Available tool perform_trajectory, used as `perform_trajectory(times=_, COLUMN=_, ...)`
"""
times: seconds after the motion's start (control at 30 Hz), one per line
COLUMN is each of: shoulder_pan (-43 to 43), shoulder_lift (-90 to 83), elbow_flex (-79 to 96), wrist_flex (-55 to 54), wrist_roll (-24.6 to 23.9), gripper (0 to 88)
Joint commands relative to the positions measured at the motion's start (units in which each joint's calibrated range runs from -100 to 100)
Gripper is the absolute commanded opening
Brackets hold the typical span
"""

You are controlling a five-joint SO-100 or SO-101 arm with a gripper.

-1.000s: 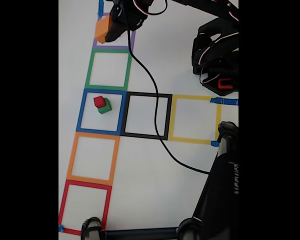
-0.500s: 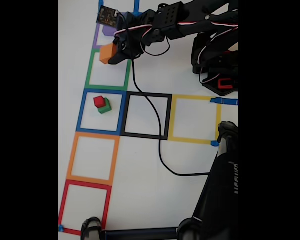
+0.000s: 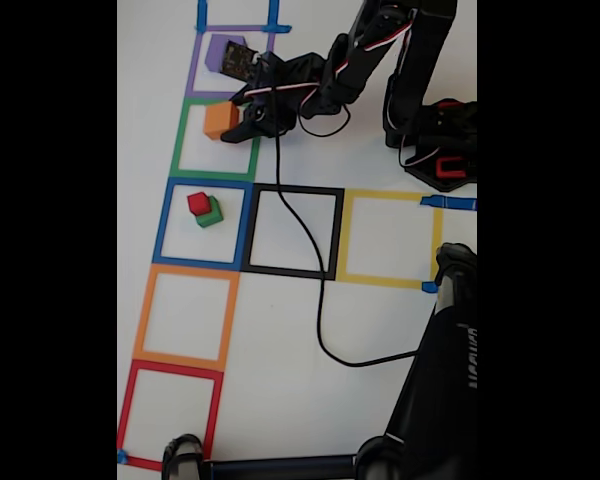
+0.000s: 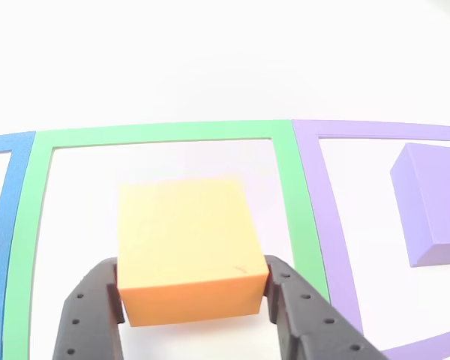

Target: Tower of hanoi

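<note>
Here, gripper point(image 4: 193, 292) clamping orange cube point(image 4: 186, 247) — over green tape square point(image 4: 285, 187).

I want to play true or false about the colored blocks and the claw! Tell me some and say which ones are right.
1. The claw is holding the orange cube. True.
2. The orange cube is over the green tape square. True.
3. The red cube sits on the purple cube. False: it sits on the green cube.
4. The purple cube is inside the black tape square. False: it is inside the purple tape square.
5. The red and green cubes are in the blue tape square. True.
</note>
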State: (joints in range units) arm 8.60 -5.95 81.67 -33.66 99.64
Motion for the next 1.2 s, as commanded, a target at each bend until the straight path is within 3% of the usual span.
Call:
perform_trajectory(times=0.0, shoulder_pan=0.89, shoulder_lift=5.51, elbow_flex=-1.22, wrist_flex=-7.88, wrist_roll=0.36, gripper=11.3)
perform_trajectory(times=0.5, shoulder_pan=-0.07, shoulder_lift=13.91, elbow_flex=-2.49, wrist_flex=-15.33, wrist_roll=0.36, gripper=13.5)
perform_trajectory(times=0.77, shoulder_pan=-0.16, shoulder_lift=14.15, elbow_flex=-2.4, wrist_flex=-16.14, wrist_roll=0.36, gripper=29.6)
perform_trajectory(times=0.9, shoulder_pan=-0.07, shoulder_lift=12.21, elbow_flex=-2.13, wrist_flex=-16.22, wrist_roll=0.36, gripper=31.1)
perform_trajectory(times=1.07, shoulder_pan=0.41, shoulder_lift=4.14, elbow_flex=-1.49, wrist_flex=-11.12, wrist_roll=0.36, gripper=31.1)
perform_trajectory(times=1.17, shoulder_pan=1.18, shoulder_lift=-5.96, elbow_flex=-1.86, wrist_flex=-0.76, wrist_roll=0.36, gripper=30.8)
